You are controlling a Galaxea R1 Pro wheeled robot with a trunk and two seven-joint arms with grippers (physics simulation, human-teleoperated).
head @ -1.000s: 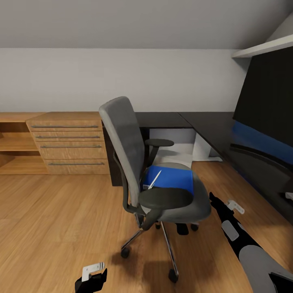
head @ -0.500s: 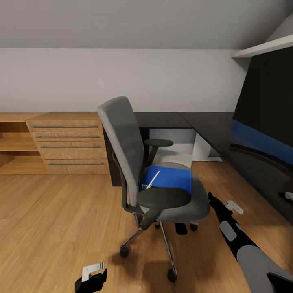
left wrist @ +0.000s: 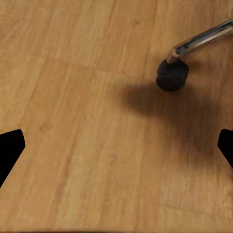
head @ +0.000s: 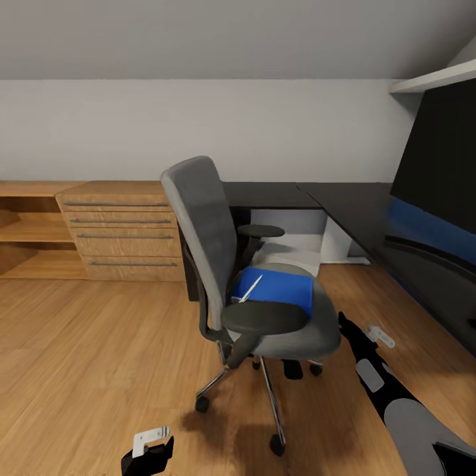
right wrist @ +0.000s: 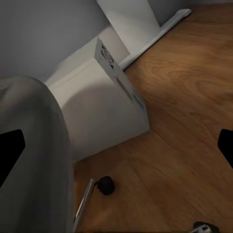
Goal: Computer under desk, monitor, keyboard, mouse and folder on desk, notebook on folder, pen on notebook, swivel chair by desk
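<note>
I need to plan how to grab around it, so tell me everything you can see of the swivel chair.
The swivel chair stands upright on the wood floor in front of the black desk, its tall grey upholstered back toward the camera's left. It has black armrests and a chrome star base on black castors; one castor shows in the left wrist view. The blue folder lies flat on its seat, with the pen on top. The right pincer hangs beside the seat, pressed against its edge.

Pen [head: 251, 289] on folder [head: 277, 291] — on swivel chair [head: 225, 264]
</note>
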